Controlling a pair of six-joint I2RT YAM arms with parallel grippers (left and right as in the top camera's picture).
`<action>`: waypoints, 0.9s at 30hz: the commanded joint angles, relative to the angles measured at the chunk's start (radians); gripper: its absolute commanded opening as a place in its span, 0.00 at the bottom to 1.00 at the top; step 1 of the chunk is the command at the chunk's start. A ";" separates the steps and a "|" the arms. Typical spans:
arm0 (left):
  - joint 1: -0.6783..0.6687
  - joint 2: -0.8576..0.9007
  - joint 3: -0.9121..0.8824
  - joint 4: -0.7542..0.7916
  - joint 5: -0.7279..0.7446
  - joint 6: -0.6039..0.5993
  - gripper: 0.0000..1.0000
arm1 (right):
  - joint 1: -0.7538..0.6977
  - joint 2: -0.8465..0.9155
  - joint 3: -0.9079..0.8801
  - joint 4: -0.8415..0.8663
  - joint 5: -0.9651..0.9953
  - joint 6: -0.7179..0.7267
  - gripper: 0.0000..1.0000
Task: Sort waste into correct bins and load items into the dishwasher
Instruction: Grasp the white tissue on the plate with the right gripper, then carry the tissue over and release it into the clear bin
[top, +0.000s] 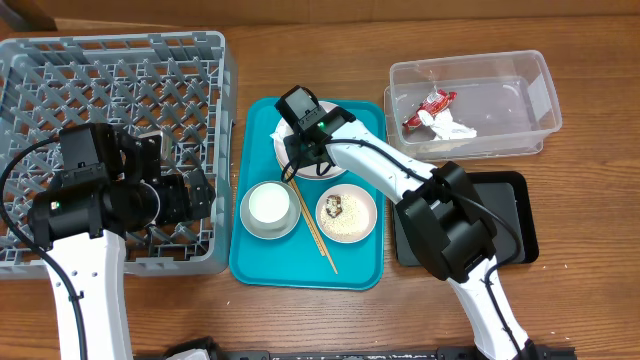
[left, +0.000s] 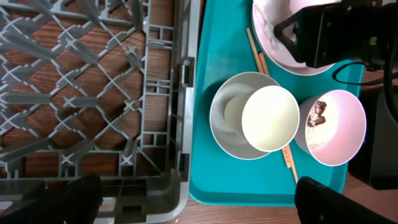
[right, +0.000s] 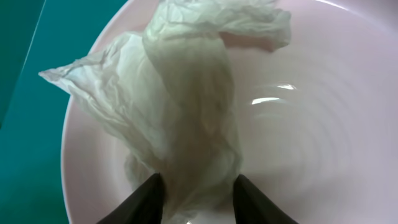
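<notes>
My right gripper (top: 300, 152) is down on the white round plate (top: 335, 168) at the back of the teal tray. Its fingers (right: 199, 199) are closing around a white tissue scrap (right: 186, 93) lying on the plate (right: 311, 124). A small white cup (left: 270, 118) sits in the greyish bowl (left: 227, 134). The smaller white dish (top: 347, 215) holds rice and a brown lump (left: 318, 113). Chopsticks (top: 318, 235) lie between them. My left gripper (left: 199, 205) is open and empty over the grey dish rack's (top: 110, 100) front right corner. The clear tub (top: 480, 100) holds the red wrapper (top: 432, 105) and a tissue (top: 452, 128).
The teal serving tray (top: 300, 262) lies between the rack and the bins. The black tray (top: 512, 215) sits in front of the clear tub, partly under my right arm. Bare wooden table runs along the front edge.
</notes>
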 joint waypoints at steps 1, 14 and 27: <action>-0.006 0.000 0.024 0.001 0.011 0.018 1.00 | -0.002 0.027 0.006 0.000 0.006 0.002 0.23; -0.006 0.000 0.024 0.002 0.010 0.019 1.00 | -0.045 -0.142 0.010 -0.043 0.076 0.005 0.04; -0.006 0.000 0.024 0.005 0.010 0.018 1.00 | -0.320 -0.399 0.009 -0.290 0.119 0.085 0.04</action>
